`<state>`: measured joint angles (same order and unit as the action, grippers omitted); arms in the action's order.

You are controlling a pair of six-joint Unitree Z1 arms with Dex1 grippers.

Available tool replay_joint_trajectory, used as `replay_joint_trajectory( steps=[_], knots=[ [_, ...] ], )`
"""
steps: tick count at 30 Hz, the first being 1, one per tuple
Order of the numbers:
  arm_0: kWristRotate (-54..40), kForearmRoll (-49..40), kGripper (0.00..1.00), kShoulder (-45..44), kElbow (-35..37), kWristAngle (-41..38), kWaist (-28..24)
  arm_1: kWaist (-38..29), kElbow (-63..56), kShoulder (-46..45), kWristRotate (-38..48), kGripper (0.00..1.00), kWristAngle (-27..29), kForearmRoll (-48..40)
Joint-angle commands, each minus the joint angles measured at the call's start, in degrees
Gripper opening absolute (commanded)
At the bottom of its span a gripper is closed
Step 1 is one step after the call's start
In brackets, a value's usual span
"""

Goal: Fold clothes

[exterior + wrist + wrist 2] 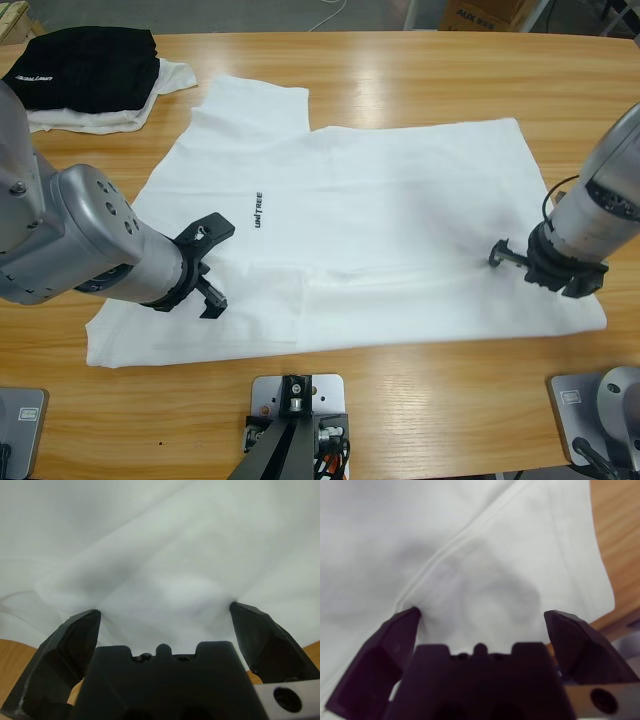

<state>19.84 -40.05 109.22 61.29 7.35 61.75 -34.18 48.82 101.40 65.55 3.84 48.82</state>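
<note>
T-shirt point(380, 230) spread flat mid-surface point(420, 70), partly folded | left end effector point(207, 265) at 8 o'clock, right end effector point(522, 262) at 3 o'clock, both spread, tips on cloth | advice: pinch both layers together, lift evenly, avoid dragging hem.

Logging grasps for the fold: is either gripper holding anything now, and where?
Nothing is held. Both the left gripper and right gripper are open, fingers pressed onto the white T-shirt.
</note>
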Motion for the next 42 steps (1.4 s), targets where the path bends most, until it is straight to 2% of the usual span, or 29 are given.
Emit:
replay_joint_trajectory(
  steps=[1, 5, 7, 10, 13, 16, 18, 19, 22, 25, 28, 32, 37, 40, 42],
  knots=[
    [-1.12, -2.14, 1.000, 0.38, -3.67, 0.16, 0.30, -5.97, -2.60, -0.04, 4.92, 1.000, -2.31, 4.44],
    [-0.72, -2.14, 1.000, -3.52, -2.02, 0.60, -1.19, -6.17, -1.55, -3.56, 3.36, 1.000, 3.51, 6.99],
    [-0.59, -2.14, 1.000, -6.55, -0.05, 0.65, -3.02, -4.95, 1.98, -7.56, -1.79, 1.000, 7.83, 7.25],
    [-0.42, -2.14, 1.000, -11.12, 3.64, 0.65, -6.85, -2.21, 10.02, -11.52, -11.76, 1.000, 9.27, 7.04],
    [-0.42, -2.14, 0.989, -14.19, 8.79, 0.47, -11.91, 3.20, 18.74, -13.22, -22.62, 1.000, 5.48, 6.65],
    [-0.42, -2.46, 0.879, -12.96, 14.33, -4.26, -20.17, 14.52, 22.13, -12.87, -34.80, 0.990, -6.21, 1.89],
    [-0.75, -4.72, 0.876, -9.82, 20.17, -9.07, -27.31, 23.65, 23.46, -10.66, -41.17, 0.944, -16.14, -0.68],
    [-1.67, -6.47, 0.876, -7.62, 23.88, -11.43, -30.67, 27.07, 24.71, -8.78, -42.93, 0.937, -18.59, -0.70],
    [-7.34, -14.20, 0.876, 1.57, 36.83, -16.30, -38.33, 32.44, 27.30, -3.61, -45.49, 0.919, -22.21, -0.66],
    [-10.70, -21.14, 0.885, 11.38, 50.09, -21.59, -41.92, 33.51, 28.79, -0.39, -48.32, 0.922, -24.04, -0.82],
    [-12.72, -28.93, 0.885, 21.05, 62.85, -27.20, -43.75, 34.51, 29.05, 0.80, -49.82, 0.922, -23.72, -1.08],
    [-12.11, -31.32, 0.881, 28.89, 70.04, -31.59, -44.99, 38.83, 28.44, 1.00, -50.91, 0.923, -23.53, -2.75],
    [-7.24, -32.74, 0.890, 36.78, 84.34, -27.51, -45.07, 41.42, 26.29, 1.52, -51.49, 0.918, -23.70, -5.72],
    [-3.41, -39.37, 0.884, 42.62, 96.47, -22.85, -43.99, 41.81, 25.43, 1.79, -51.49, 0.918, -23.54, -6.58],
    [-2.65, -43.47, 0.875, 45.40, 99.99, -21.17, -43.11, 42.40, 25.06, 1.95, -51.49, 0.918, -23.53, -6.94]
  ],
)
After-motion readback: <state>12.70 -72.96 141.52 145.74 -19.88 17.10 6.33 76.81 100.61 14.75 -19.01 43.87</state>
